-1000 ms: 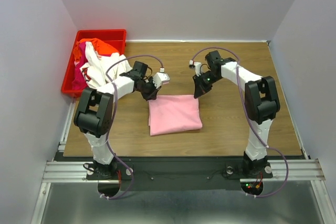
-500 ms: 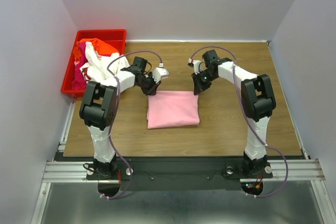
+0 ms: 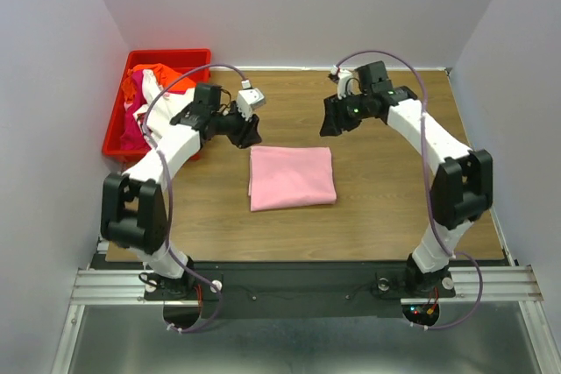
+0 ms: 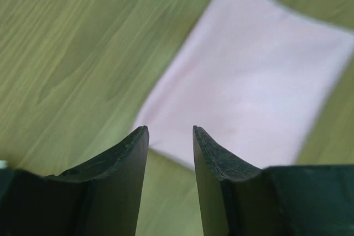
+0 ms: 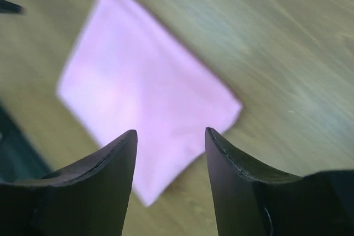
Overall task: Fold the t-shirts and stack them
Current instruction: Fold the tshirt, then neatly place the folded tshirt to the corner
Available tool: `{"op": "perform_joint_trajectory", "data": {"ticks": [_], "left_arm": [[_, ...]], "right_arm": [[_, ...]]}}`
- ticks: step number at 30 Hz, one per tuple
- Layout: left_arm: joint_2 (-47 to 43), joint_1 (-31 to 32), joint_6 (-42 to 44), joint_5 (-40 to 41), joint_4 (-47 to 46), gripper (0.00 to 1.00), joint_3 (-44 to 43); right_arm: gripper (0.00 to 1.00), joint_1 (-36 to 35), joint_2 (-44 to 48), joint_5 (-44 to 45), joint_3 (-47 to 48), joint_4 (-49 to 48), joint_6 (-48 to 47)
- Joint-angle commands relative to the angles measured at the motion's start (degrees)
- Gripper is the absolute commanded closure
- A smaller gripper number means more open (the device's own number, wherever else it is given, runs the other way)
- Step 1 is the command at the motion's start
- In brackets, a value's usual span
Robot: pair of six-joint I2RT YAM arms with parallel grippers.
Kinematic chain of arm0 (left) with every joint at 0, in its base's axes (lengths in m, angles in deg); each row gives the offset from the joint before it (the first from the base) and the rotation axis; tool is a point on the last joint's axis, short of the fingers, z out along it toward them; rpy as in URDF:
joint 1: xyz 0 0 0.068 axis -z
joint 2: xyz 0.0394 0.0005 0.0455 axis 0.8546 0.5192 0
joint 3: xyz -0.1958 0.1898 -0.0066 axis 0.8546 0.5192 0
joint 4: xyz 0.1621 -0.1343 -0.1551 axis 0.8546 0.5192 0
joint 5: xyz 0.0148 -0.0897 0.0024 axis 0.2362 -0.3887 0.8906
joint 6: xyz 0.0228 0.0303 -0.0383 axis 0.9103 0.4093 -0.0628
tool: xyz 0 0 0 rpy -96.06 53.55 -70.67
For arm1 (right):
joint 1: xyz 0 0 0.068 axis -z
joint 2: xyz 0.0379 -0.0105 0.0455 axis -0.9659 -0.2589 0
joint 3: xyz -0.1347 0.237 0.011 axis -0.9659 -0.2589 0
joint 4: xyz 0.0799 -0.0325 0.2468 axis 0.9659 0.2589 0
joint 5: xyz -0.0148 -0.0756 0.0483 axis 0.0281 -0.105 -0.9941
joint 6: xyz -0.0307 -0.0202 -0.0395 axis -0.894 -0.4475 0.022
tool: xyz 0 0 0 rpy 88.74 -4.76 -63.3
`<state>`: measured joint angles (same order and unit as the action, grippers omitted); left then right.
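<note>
A light pink t-shirt (image 3: 292, 178) lies folded into a flat rectangle at the middle of the table; it also shows in the left wrist view (image 4: 260, 81) and the right wrist view (image 5: 144, 87). More t-shirts (image 3: 151, 102), white, orange-red and magenta, are heaped in the red bin. My left gripper (image 3: 248, 132) hovers just beyond the folded shirt's far left corner, open and empty (image 4: 170, 132). Beyond the far right corner hangs my right gripper (image 3: 329, 124), lifted off the cloth, open with nothing between its fingers (image 5: 170, 134).
The red plastic bin (image 3: 197, 57) stands at the table's far left corner, partly off the edge. Grey walls close in on three sides. Bare wood (image 3: 394, 190) surrounds the folded shirt.
Both grippers let go of the pink shirt's far corners and opened. Both arms rose and drew back toward the far side, the left one swinging leftward. The shirt lies flat.
</note>
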<state>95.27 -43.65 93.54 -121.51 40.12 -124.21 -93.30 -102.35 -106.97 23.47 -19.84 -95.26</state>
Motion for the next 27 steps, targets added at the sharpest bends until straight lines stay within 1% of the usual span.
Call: {"op": "perform_joint_trajectory", "data": {"ticks": [1, 2, 3, 4, 6, 8, 11, 12, 15, 18, 20, 22, 23, 25, 26, 27], "left_arm": [[-6.74, 1.98, -13.34, -11.88, -6.30, 0.51, 8.90], [-6.48, 2.85, -14.93, -14.06, -7.19, 0.51, 10.23], [-6.13, 3.12, -17.82, -14.69, -8.86, 0.51, 11.20], [-5.43, 3.30, -18.98, -15.13, -9.39, 0.51, 12.69], [-2.27, 3.39, -21.61, -16.54, -9.92, 0.53, 13.50], [1.59, 3.30, -22.50, -17.42, -9.58, 0.56, 14.46], [6.34, 3.30, -23.12, -17.60, -9.49, 0.57, 16.40], [7.57, 3.12, -23.12, -16.73, -9.57, 0.57, 16.75], [12.23, 1.64, -22.86, -14.80, -9.58, 0.58, 16.05], [15.84, -1.26, -22.07, -12.07, -9.31, 0.60, 12.98], [17.68, -2.93, -20.75, -10.84, -7.39, 0.60, 8.86], [17.87, -4.61, -17.77, -9.95, -4.40, 0.61, 5.35], [16.74, -4.96, -16.80, -10.39, -3.26, 0.62, 4.46], [14.28, -5.05, -13.20, -15.20, -0.63, 0.61, 5.14], [10.96, -4.96, -12.67, -19.58, -0.44, 0.60, 6.28], [9.44, -4.70, -12.66, -21.36, -0.52, 0.60, 7.42]], "right_arm": [[0.45, -0.94, 4.45, -17.67, -5.94, -2.02, 6.33], [0.46, -1.46, 4.18, -19.26, -7.62, -2.46, 6.35], [0.48, -2.60, 3.92, -20.93, -9.03, -2.90, 6.44], [0.50, -3.05, 3.66, -21.73, -10.35, -3.60, 6.35], [0.52, -3.93, 2.34, -24.97, -13.87, -5.28, 8.19], [0.53, -4.11, 1.20, -26.04, -16.33, -5.89, 8.11], [0.55, -4.11, -1.79, -27.71, -19.15, -6.42, 7.05], [0.55, -4.02, -3.19, -27.37, -20.90, -6.60, 7.14], [0.58, -4.11, -5.92, -25.09, -22.23, -7.04, 4.86], [0.60, -3.14, -8.73, -20.87, -21.36, -7.39, 3.28], [0.61, -2.18, -9.00, -18.23, -19.16, -7.39, 2.92], [0.61, -1.12, -8.22, -16.21, -17.32, -6.95, 2.66], [0.60, -1.12, -5.95, -15.59, -16.09, -6.78, 2.40], [0.59, -1.21, -3.57, -17.77, -15.55, -6.42, 2.65], [0.59, -1.29, -2.51, -19.00, -15.73, -6.07, 2.92], [0.59, -1.90, -0.32, -20.41, -16.08, -5.98, 3.01]]}}
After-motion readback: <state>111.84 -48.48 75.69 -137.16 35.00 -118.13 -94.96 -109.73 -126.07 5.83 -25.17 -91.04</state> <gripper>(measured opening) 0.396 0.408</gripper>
